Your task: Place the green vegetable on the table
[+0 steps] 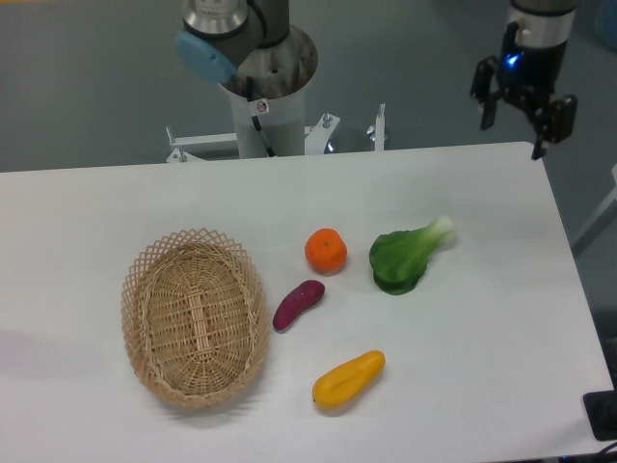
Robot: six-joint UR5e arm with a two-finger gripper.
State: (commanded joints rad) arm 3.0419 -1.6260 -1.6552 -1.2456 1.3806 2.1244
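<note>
The green vegetable (407,255) has broad dark green leaves and a pale stem pointing up-right. It lies on the white table (482,338), right of the orange. My gripper (513,133) hangs high at the table's far right corner, well away from the vegetable. Its two black fingers are spread apart and hold nothing.
An orange (326,251), a purple sweet potato (298,304) and a yellow squash-like piece (348,378) lie near the table's middle. A woven wicker basket (194,315) stands at the left, with nothing in it. The arm's base (267,82) stands behind the far edge.
</note>
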